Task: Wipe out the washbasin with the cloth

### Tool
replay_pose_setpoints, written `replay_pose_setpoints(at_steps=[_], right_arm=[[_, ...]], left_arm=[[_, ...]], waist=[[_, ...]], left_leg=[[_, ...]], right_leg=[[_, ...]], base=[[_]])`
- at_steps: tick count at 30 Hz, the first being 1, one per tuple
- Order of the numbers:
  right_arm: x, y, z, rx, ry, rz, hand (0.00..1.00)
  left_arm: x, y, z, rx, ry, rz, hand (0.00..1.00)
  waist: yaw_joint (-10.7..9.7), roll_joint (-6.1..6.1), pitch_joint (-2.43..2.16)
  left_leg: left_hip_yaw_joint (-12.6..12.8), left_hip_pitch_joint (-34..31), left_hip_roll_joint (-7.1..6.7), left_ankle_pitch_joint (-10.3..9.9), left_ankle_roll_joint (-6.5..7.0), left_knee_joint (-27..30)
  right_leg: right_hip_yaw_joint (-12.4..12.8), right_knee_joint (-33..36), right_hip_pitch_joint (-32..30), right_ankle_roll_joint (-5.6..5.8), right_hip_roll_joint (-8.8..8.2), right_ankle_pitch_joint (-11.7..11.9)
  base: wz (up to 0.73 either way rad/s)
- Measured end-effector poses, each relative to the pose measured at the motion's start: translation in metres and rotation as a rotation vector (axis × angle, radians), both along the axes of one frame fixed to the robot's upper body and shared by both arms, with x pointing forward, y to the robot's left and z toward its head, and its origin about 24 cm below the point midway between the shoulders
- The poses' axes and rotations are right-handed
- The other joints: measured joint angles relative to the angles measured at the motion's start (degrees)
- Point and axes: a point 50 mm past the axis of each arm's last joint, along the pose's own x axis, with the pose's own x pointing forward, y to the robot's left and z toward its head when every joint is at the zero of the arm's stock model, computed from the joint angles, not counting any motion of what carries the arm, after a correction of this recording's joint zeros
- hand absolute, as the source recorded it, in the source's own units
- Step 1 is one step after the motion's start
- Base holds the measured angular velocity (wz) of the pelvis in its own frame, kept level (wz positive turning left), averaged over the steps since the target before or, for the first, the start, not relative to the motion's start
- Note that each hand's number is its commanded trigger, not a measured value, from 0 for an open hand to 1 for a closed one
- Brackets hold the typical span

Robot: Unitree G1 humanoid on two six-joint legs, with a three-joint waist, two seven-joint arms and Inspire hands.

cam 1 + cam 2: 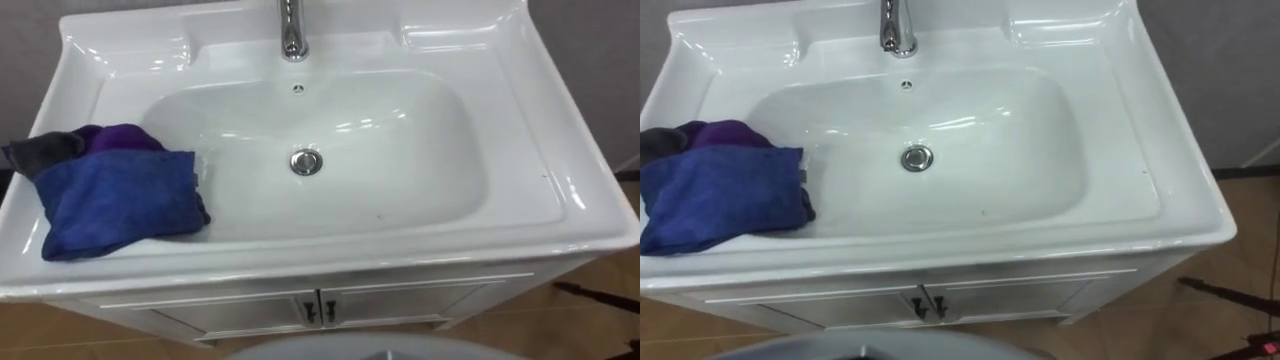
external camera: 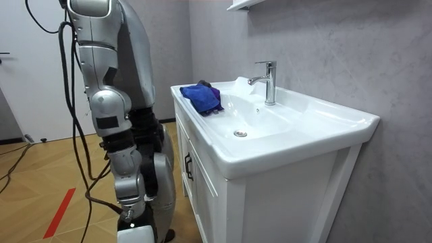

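Blue cloth (image 1: 120,205): folded loosely, lying on the flat left rim of the basin (image 1: 560,190), one corner hanging over the bowl's edge. It sits on a purple cloth (image 1: 125,138) and a grey cloth (image 1: 40,150), all three touching in one heap

Hands: I cannot tell from here whether either is released, clenched or grasping. The cloth heap lies on the left hand's side, well across from where the right would come in

Bowl: white, glossy, with the drain (image 1: 306,161) in the middle and the tap (image 1: 291,30) at the back. A cloth parked on the rim fits a wipe yet to come as well as one already finished

Robot: standing close against the cabinet (image 1: 400,300), facing the basin

Hazards, as judged:
- the overhanging corner may slide into the bowl if nudged, since the glaze gives little hold
- a grasp on the blue cloth may drag the purple and grey ones along, or sweep them off the rim's outer edge to the floor
- a bunched cloth would wipe with little contact and leave streaks
- a far reach puts the hand near the tap, and a knock there could open the water
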Motion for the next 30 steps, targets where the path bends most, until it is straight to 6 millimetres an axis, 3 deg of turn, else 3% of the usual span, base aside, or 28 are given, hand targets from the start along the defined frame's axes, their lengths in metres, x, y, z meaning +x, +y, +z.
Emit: replay_pose_setpoints(at_steps=[11, 21, 30], right_arm=[[-0.003, 0.0, 0.0, 0.003, 0.03, 0.0, 0.0], [0.01, -0.001, 0.0, -0.004, 0.027, 0.08, 0.0], [0.01, 0.004, -0.001, 0.008, 0.045, 0.12, 0.0]], left_arm=[[0.004, -0.002, -0.001, -0.026, -0.001, -0.005, 0.0], [0.016, -0.004, -0.003, -0.051, -0.004, -0.113, 0.0], [0.014, -0.008, -0.004, -0.088, 0.023, -0.181, 0.0]], waist=[[-0.16, -0.49, -0.03], [-0.15, -1.44, -0.04], [-0.14, -1.5, -0.04]], left_leg=[[0.04, 0.13, 0.01, -0.13, 0.03, 0.26], [0.66, -0.16, 0.08, -0.16, 0.08, 0.37], [0.67, -0.07, 0.17, -0.57, 0.21, 1.14]], right_leg=[[0.59, 0.3, -0.02, 0.01, 0.09, 0.01], [0.92, 1.04, -0.97, 0.02, 0.01, 0.01], [0.96, 1.38, -0.71, 0.02, -0.01, 0.01]], base=[[0.0], [-0.03], [0.0]])
